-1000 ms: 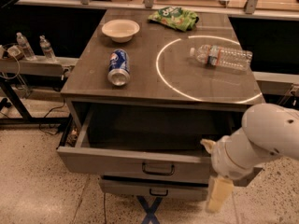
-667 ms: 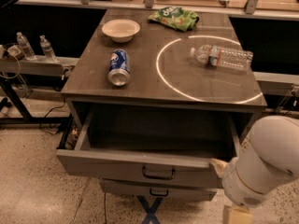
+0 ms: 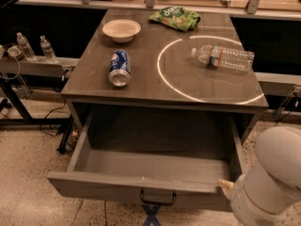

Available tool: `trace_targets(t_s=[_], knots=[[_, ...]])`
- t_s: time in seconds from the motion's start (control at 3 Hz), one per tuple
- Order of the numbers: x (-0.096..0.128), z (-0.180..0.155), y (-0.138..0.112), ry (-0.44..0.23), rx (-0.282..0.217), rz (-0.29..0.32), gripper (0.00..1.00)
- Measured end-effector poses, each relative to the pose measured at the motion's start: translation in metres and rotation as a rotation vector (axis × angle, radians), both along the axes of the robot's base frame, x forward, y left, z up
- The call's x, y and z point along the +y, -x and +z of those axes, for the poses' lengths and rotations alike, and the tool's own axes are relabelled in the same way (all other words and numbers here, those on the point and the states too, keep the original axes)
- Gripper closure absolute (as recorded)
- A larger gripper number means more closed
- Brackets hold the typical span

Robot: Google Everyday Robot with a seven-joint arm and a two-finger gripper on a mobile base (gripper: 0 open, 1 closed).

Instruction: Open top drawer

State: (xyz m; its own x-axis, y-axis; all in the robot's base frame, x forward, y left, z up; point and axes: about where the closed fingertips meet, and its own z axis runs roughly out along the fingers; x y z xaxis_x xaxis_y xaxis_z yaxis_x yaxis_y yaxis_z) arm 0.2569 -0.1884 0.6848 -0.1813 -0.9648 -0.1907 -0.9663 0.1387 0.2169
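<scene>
Likely handling: wide grey wooden top drawer [image 3: 117,188], stiff, heavyish; grasp small dark metal handle [image 3: 157,201].
Arm: gripper [image 3: 227,186] by drawer's front-right corner; its grip cannot be told.

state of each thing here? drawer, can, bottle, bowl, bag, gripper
top drawer: open, pulled far out
soda can: lying on its side
water bottle: lying on its side
bowl: upright
green bag: lying flat
gripper: by the drawer's front right corner

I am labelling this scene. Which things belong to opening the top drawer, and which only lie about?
Job: top drawer, pulled out; gripper at its front right corner.
Lying about: bowl, soda can, water bottle, green snack bag, on the tabletop.
</scene>
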Motion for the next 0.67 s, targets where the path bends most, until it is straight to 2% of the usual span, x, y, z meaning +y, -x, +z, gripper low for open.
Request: trace_targets(t_s=[0.33,0.67], knots=[[-0.009,0.008,0.029,0.026,0.061,-0.009,0.00],[-0.023,0.028,0.026,0.002,0.028,-0.081,0.00]])
